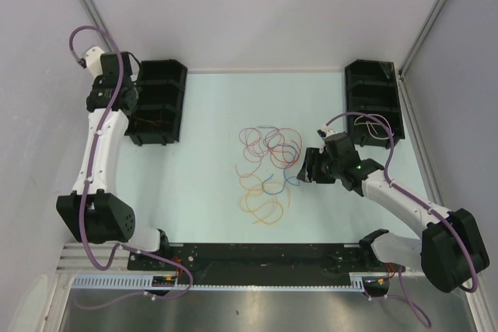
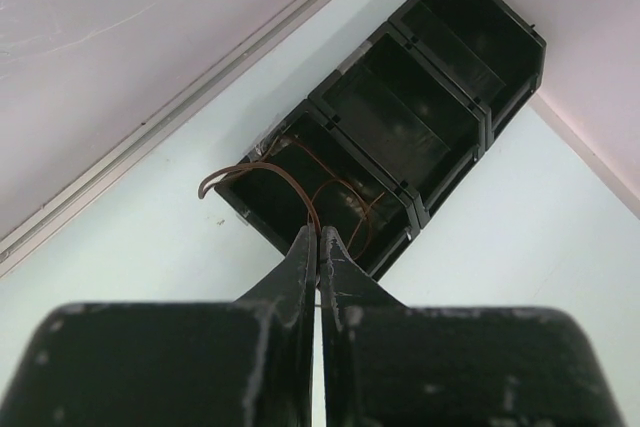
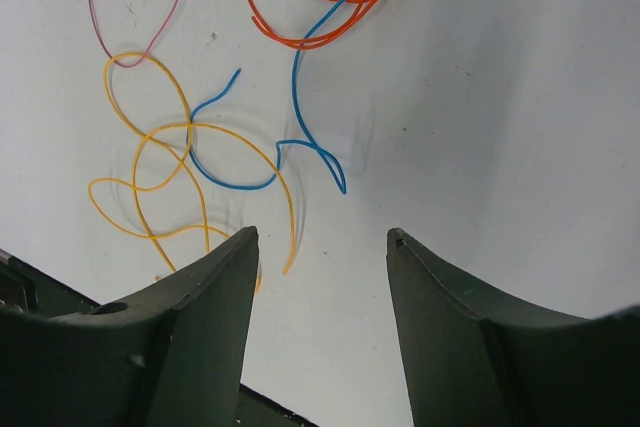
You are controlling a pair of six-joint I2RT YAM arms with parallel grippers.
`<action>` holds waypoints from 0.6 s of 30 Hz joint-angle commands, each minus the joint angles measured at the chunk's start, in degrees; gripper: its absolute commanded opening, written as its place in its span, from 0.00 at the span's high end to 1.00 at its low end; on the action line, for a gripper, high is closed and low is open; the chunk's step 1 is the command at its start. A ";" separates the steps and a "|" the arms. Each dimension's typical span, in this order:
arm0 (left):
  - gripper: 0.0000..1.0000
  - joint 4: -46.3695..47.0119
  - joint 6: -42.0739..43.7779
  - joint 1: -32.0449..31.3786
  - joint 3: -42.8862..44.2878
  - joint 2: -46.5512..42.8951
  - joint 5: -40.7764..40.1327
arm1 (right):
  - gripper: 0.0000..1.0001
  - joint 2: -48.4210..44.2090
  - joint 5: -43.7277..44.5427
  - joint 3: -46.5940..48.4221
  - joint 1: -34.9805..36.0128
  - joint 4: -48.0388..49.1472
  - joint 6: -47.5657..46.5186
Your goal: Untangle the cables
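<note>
**Left arm.** My left gripper point(image 2: 318, 235) sits at the upper left of the top view, over the left bin point(image 2: 415, 209). The fingers are pressed together, and a thin brown cable point(image 2: 285, 182) runs straight out of their tips. It looks pinched there, though the contact point is too fine to confirm. The rest of the strand loops into the bin's nearest compartment, with one end arching over the rim. My reading is that it hangs above that compartment so it lands inside when I let go.

**Right arm.** My right gripper point(image 3: 322, 235) has its jaws apart with nothing between them. It is poised low at the right edge of the cables point(image 1: 268, 165), which lie tangled mid-table point(image 1: 210, 99). In the wrist view a blue cable point(image 3: 298, 87) crosses a yellow cable point(image 3: 160, 130) at centre left and passes through red-orange loops point(image 3: 300, 44) at the top.

**Judgement.** A bend of the blue strand is near my jaws and is the likely next pick. Most of the pile is unsorted.
</note>
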 commanded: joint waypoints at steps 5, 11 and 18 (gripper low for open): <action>1.00 0.72 -0.82 0.69 -0.64 -0.82 -2.13 | 0.41 -1.70 -0.77 -1.08 -0.44 0.90 -0.95; 1.00 1.43 -0.99 0.69 2.07 3.04 0.33 | 0.41 -1.79 -1.12 -1.26 -0.52 0.90 -1.30; 1.00 3.71 -1.34 0.69 5.42 8.49 3.24 | 0.41 -1.35 -1.56 -1.43 -0.79 1.51 -1.39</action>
